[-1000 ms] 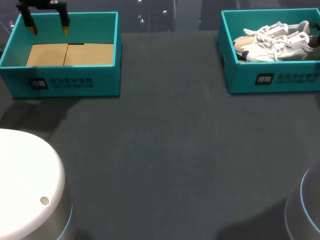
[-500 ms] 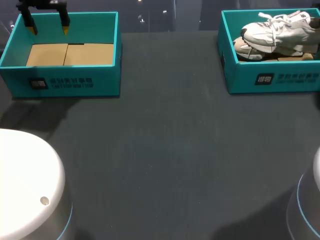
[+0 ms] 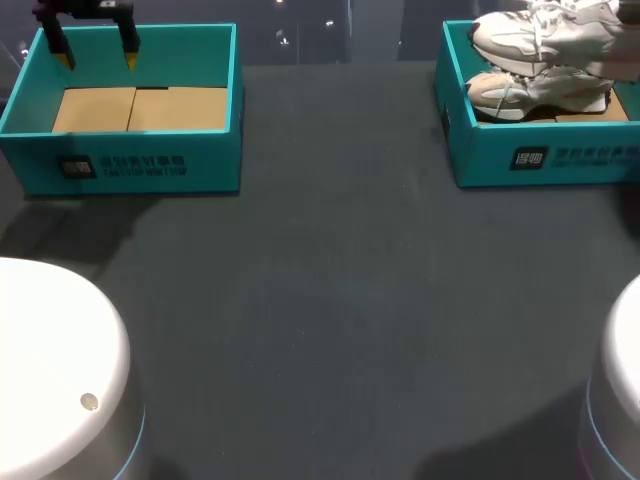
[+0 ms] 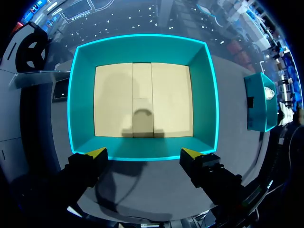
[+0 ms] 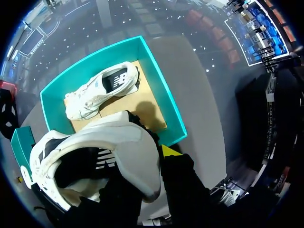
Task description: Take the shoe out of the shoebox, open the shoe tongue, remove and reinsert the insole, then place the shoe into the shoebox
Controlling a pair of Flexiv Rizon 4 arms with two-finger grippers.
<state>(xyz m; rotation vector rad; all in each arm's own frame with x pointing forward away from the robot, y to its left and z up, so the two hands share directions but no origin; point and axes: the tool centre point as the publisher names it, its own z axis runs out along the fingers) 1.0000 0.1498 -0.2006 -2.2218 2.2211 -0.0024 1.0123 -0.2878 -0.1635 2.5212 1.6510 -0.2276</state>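
The left shoebox (image 3: 140, 165) and right shoebox (image 3: 560, 160) are teal, floored in tan. The lifted shoe (image 3: 530, 30) and boxed shoe (image 3: 535, 92) are white with black side marks. The table (image 3: 340, 300) is dark grey.

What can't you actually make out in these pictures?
1. Lifted shoe: head view, partly cut off by the picture's upper edge.
2. Right tool: right wrist view, mostly covered by that shoe; its grip cannot be told.
3. Insole: inside the shoe, too dark to see.
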